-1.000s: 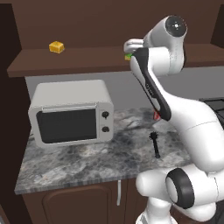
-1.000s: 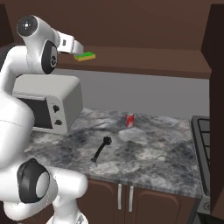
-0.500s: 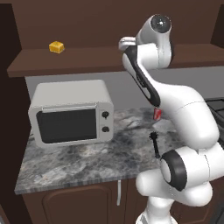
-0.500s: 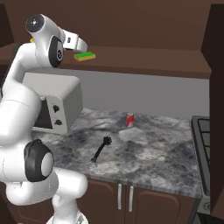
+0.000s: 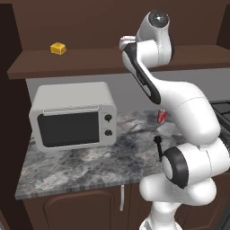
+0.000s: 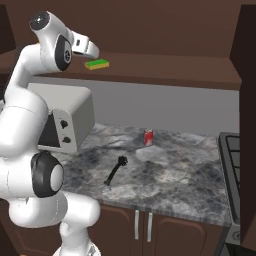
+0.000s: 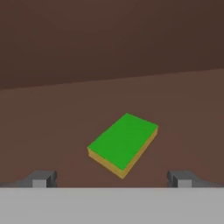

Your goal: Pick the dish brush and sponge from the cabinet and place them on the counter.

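Dark brown wood backs the cabinet (image 6: pixel 165 30), whose brown shelf (image 6: pixel 165 74) runs above the grey mottled surface (image 6: pixel 165 172). Raised to shelf height, the end effector (image 7: pixel 112 179) is spread wide, its two finger tips (image 7: pixel 41 179) well apart and gripping nothing. Between and beyond them the sponge (image 7: pixel 123 143) lies flat on the shelf, green side up over its yellow layer, turned at an angle and clear of both tips. In the right base view the sponge (image 6: pixel 97 64) sits just beside the white hand. Farther out along the shelf rests a small yellow block (image 5: pixel 58 48). Below, on the surface, a black dish brush (image 6: pixel 115 170) lies flat, with a red can (image 6: pixel 148 137) upright near it and a white microwave (image 5: pixel 72 117) at the far end.
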Controlling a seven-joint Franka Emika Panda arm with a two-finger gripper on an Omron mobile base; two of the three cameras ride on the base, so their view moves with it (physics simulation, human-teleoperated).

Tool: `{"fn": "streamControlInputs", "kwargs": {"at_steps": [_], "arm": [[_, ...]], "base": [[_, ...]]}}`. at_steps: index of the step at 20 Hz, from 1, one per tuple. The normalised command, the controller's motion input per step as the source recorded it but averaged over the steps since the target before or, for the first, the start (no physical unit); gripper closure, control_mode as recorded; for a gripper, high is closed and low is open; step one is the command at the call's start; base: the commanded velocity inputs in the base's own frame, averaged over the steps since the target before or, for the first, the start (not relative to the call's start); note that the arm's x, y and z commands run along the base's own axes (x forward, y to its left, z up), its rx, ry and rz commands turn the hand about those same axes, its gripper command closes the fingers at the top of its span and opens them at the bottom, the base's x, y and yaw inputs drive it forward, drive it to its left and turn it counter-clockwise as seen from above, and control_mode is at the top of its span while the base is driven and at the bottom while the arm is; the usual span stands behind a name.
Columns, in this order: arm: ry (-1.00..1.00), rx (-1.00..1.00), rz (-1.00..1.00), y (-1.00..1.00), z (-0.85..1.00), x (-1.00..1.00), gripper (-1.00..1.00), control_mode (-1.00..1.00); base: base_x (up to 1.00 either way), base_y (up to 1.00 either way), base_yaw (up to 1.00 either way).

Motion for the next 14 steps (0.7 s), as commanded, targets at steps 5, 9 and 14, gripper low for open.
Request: {"fn": "streamControlInputs", "kwargs": {"at_steps": [5,9,14], "arm": [[0.07,-0.01,0.00,0.00,-0.30,0.04,-1.00,-1.00],[0.02,0.00,-0.02,0.00,-0.08,0.22,-1.00,-1.00],[0.03,0.00,-0.06,0.00,-0.01,0.28,-1.00,-1.00]], "base": [[0.00,0.00,0.00],[0.00,0.00,0.00],[0.00,0.00,0.00]]}}
